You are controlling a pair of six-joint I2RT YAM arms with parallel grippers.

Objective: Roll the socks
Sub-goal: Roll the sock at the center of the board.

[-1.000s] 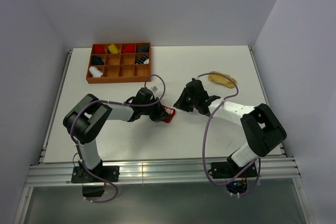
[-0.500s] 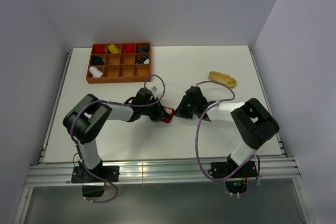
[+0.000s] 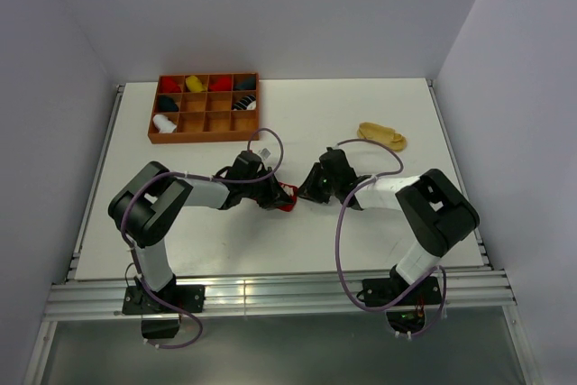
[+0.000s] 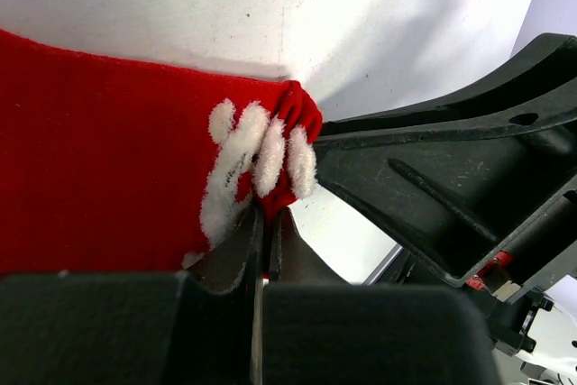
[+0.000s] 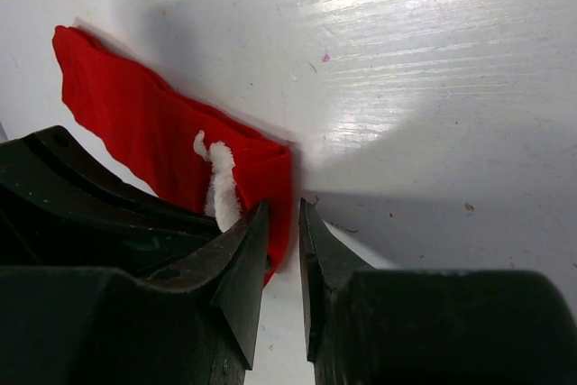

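The red sock (image 3: pixel 287 197) with a white fluffy pattern lies on the white table between the arms. It also shows in the left wrist view (image 4: pixel 108 151) and the right wrist view (image 5: pixel 135 123). My left gripper (image 3: pixel 273 194) (image 4: pixel 269 214) is shut on the sock's patterned end. My right gripper (image 3: pixel 310 190) (image 5: pixel 285 207) faces it from the right, jaws a narrow gap apart, with the sock's folded edge at that gap. The tan-yellow sock (image 3: pixel 382 136) lies flat at the back right. No loose white sock shows on the table.
The brown compartment tray (image 3: pixel 206 130) stands at the back left and holds several rolled socks, among them a white one (image 3: pixel 164 122). The two grippers are almost touching. A metal rail runs along the table's near edge (image 3: pixel 270 290).
My right gripper has swung left and down to the red sock's edge, closing the gap to the left gripper. The left gripper has kept its hold; the sock looks more bunched.
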